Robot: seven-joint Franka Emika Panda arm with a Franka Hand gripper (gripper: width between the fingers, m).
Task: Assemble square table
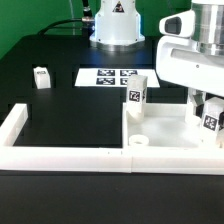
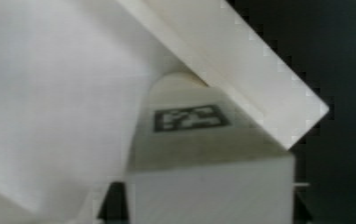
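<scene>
You have a first leg (image 1: 138,95) standing at the slab's (image 1: 170,128) corner, a spare leg (image 1: 40,77) loose on the worktop (image 1: 70,112). Your gripper (image 1: 207,111) straddles a third leg (image 1: 211,123); whether it grips, I cannot tell

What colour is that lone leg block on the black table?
The leg block is white with a black-and-white tag; clearest in the exterior view.

— How does the arm's base (image 1: 116,25) look?
— Round, white, with a dark emblem, at top centre.
— And its wrist (image 1: 188,58)?
— Upper right: boxy white casing under a grey cylinder.
</scene>
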